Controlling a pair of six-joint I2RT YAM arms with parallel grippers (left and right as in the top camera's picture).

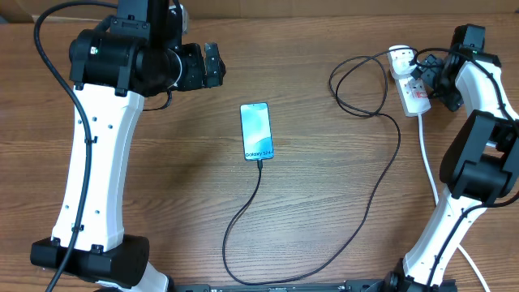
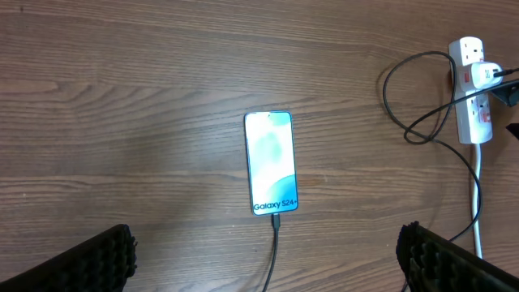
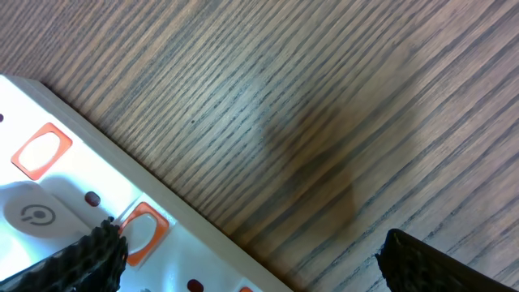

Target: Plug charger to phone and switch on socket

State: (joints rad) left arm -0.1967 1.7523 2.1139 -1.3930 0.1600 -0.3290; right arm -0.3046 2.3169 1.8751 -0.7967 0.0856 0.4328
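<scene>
The phone lies flat mid-table, screen lit, with "Galaxy S24" at its near end. The charger, a thin black cable, loops across the table; its plug tip sits against the phone's near end. At the far right lies the white socket with a white plug in it. My right gripper hovers open right over it; in the right wrist view one fingertip overlaps the socket beside an orange-red switch. My left gripper is open, raised behind and left of the phone.
The socket's white cord runs toward the table's front right, past the right arm's base. The black cable coils in loops just left of the socket. The brown wooden tabletop is bare left of the phone.
</scene>
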